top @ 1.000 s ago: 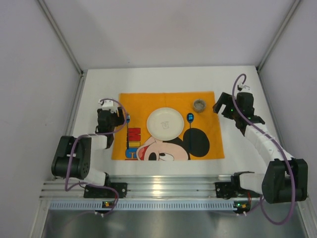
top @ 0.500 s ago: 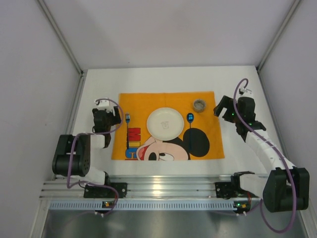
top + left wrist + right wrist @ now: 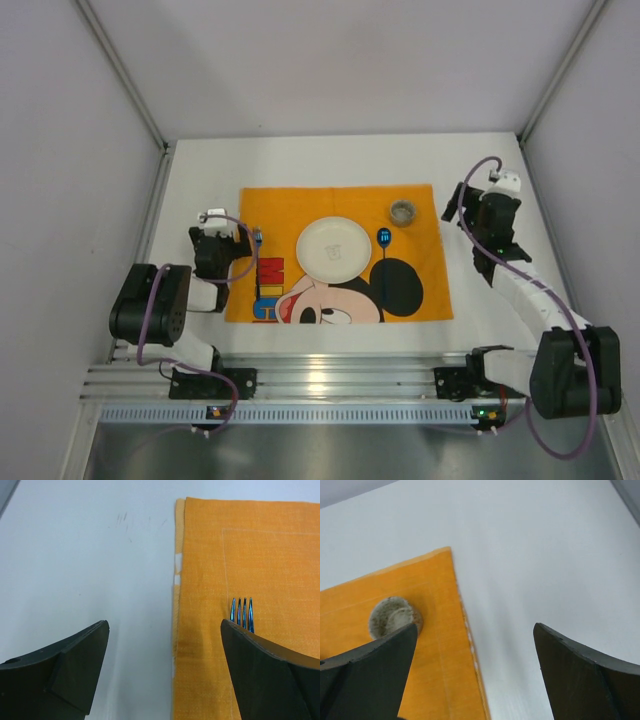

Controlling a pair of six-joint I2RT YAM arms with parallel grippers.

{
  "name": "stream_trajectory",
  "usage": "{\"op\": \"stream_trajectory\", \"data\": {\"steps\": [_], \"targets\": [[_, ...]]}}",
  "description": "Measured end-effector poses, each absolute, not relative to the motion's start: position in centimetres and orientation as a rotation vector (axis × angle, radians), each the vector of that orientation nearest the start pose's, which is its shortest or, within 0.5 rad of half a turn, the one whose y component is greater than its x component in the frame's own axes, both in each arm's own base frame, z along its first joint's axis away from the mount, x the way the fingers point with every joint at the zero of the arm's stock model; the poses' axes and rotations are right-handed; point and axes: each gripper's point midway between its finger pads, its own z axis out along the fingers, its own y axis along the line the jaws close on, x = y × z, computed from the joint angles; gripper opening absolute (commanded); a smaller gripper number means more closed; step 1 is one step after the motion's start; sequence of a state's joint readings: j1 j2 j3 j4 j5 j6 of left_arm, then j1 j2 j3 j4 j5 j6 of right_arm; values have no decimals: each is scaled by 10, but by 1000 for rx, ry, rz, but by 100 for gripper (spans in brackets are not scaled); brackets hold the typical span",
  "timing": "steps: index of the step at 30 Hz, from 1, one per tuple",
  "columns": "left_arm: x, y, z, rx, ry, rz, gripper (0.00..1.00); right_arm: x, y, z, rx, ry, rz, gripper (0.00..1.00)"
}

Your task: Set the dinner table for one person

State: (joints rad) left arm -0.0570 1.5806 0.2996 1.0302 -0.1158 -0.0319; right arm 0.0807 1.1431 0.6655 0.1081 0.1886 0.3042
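Note:
The white dinner table (image 3: pixel 330 160) carries an orange Mickey Mouse placemat (image 3: pixel 340 200). On the mat lie a white plate (image 3: pixel 333 248), a blue fork (image 3: pixel 258 240) left of it, a blue spoon (image 3: pixel 385 237) right of it and a grey cup (image 3: pixel 402 211) at the far right. My left gripper (image 3: pixel 240 243) is open and empty, low over the mat's left edge, with the fork tines (image 3: pixel 242 611) just beyond its right finger. My right gripper (image 3: pixel 452 207) is open and empty beside the mat's right edge, with the cup (image 3: pixel 394 616) ahead on the left.
Grey walls close in the table on the left, back and right. The arm bases stand on a metal rail (image 3: pixel 330 385) at the near edge. Bare tabletop shows in the left wrist view (image 3: pixel 90 555) and in the right wrist view (image 3: pixel 530 555).
My right gripper has drawn back to the right, off the mat and away from the cup. My left arm has folded back a little; its gripper stays near the fork.

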Motion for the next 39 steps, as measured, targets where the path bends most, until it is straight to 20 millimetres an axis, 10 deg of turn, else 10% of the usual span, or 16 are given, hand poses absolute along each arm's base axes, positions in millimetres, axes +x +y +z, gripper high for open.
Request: {"op": "stream_trajectory", "data": {"steps": [12,20,39], "targets": [[385,-1,68,-64,1776,51,99,360,-45,85,403,1899,-299,100],[385,-1,68,-64,1774,51,99,342,-25,60,152,1800,-212,100],[385,0,69,-65,1771,51,98,372,-6,96,23,1689,-87,100]]}}
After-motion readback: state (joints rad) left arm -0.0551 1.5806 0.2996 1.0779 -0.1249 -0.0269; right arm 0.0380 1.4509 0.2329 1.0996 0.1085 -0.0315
